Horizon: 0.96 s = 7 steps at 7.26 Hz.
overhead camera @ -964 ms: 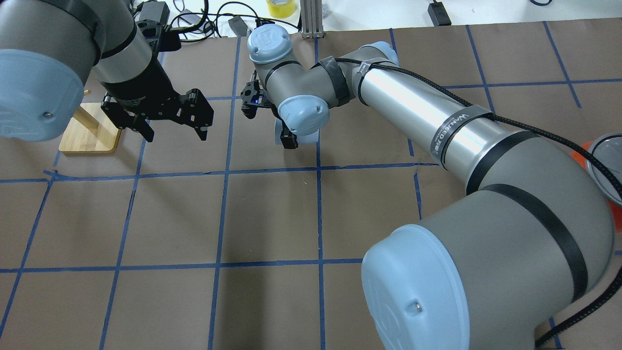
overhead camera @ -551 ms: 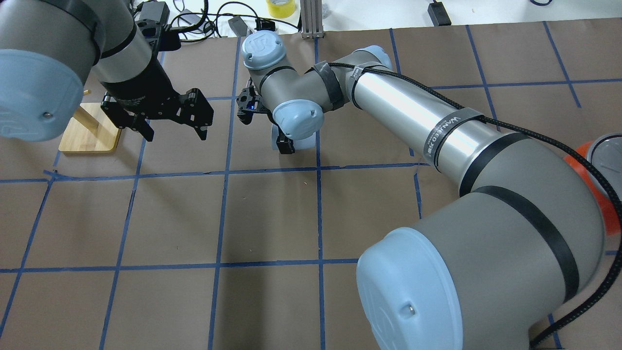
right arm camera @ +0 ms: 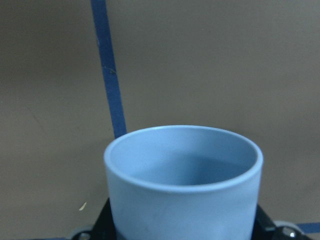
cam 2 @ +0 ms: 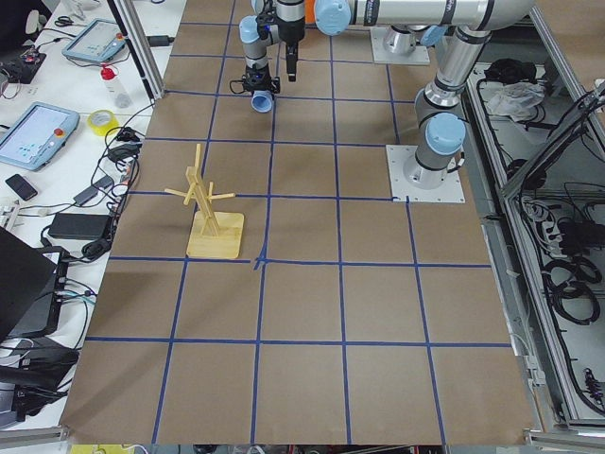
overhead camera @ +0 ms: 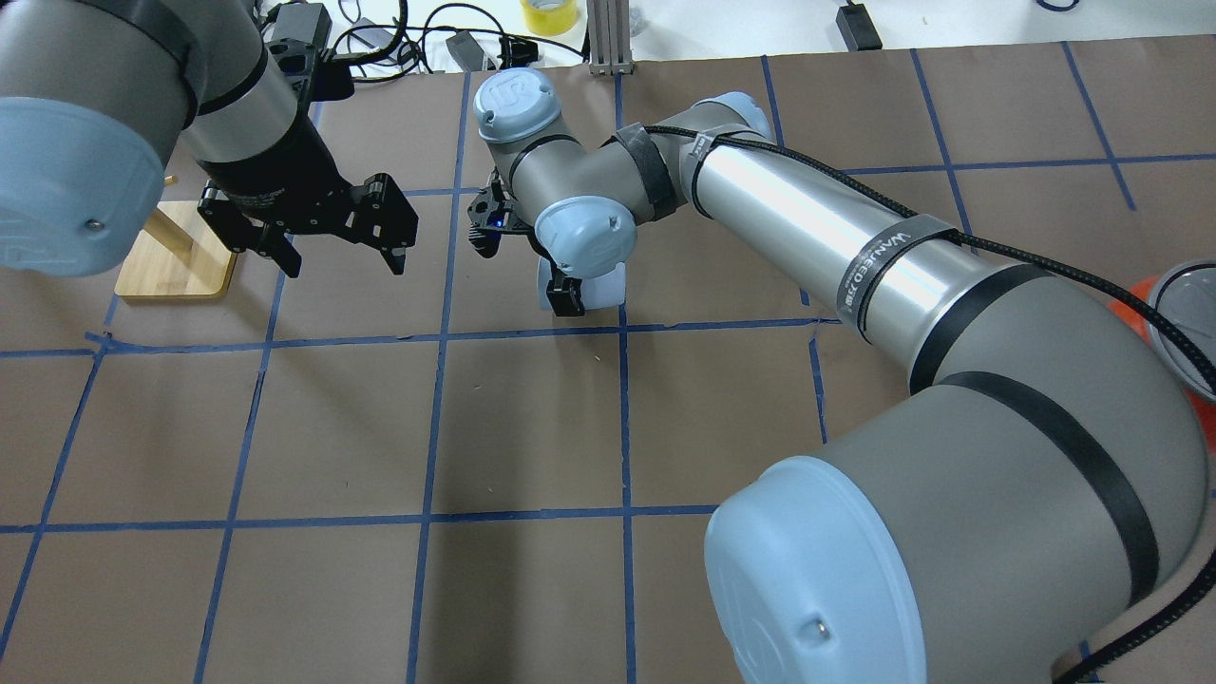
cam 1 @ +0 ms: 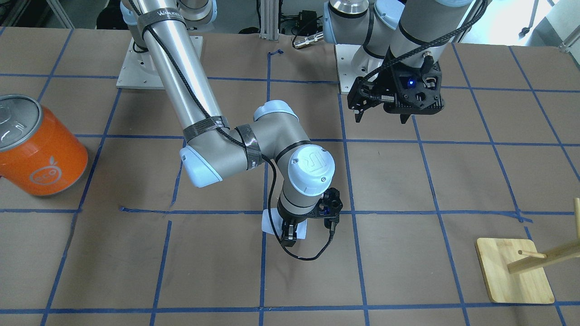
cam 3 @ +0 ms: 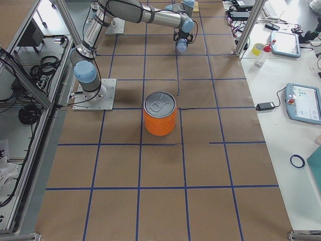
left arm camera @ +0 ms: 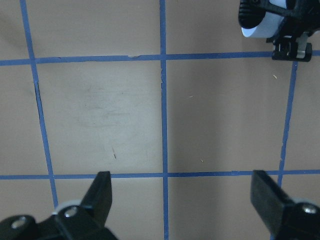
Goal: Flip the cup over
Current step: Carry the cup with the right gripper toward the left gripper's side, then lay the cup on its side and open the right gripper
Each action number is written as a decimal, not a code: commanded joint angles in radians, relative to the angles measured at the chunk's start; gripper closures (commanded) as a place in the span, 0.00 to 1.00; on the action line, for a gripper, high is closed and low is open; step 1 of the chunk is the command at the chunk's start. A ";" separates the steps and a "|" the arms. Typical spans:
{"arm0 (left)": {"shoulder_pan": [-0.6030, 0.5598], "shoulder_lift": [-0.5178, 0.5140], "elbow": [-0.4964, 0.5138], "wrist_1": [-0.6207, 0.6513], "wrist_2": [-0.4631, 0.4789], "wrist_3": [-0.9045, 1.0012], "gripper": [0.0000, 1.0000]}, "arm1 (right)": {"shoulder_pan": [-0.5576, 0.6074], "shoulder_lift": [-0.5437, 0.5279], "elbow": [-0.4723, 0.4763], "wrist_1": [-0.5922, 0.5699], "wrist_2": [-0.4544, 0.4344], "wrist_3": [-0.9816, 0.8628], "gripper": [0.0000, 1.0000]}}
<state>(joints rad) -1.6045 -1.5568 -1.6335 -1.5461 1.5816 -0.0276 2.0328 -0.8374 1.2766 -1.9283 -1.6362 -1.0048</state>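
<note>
The pale blue-white cup (right arm camera: 182, 185) sits between my right gripper's fingers (right arm camera: 102, 222), rim toward the wrist camera, blue-grey inside showing. My right gripper (overhead camera: 579, 290) is shut on it, low over the brown paper near a blue tape line. The wrist hides most of the cup (overhead camera: 611, 283) from overhead. In the front view the cup (cam 1: 270, 225) shows beside the gripper (cam 1: 287, 233). I cannot tell whether it touches the table. My left gripper (overhead camera: 344, 261) is open and empty, hovering to the cup's left; it also shows in the front view (cam 1: 380, 118).
A large orange can (cam 1: 38, 149) with a silver top stands far on the robot's right. A wooden peg rack (cam 1: 514, 271) on a square base stands on the robot's left, behind the left arm. Cables and tape lie past the table's far edge.
My right wrist has turned a little and the cup has shifted slightly toward the near side of the table. The left arm has not moved.
</note>
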 commanded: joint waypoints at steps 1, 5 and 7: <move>0.000 0.000 0.000 -0.002 0.000 0.000 0.00 | 0.003 -0.003 0.039 -0.007 0.002 0.003 0.92; 0.000 0.000 0.000 0.000 -0.002 0.000 0.00 | 0.000 -0.025 0.053 -0.038 0.107 0.049 0.00; 0.000 0.000 0.000 0.000 -0.002 0.000 0.00 | -0.003 -0.034 0.050 -0.038 0.098 0.049 0.00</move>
<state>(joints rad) -1.6045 -1.5570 -1.6336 -1.5463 1.5802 -0.0276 2.0316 -0.8653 1.3291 -1.9664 -1.5379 -0.9595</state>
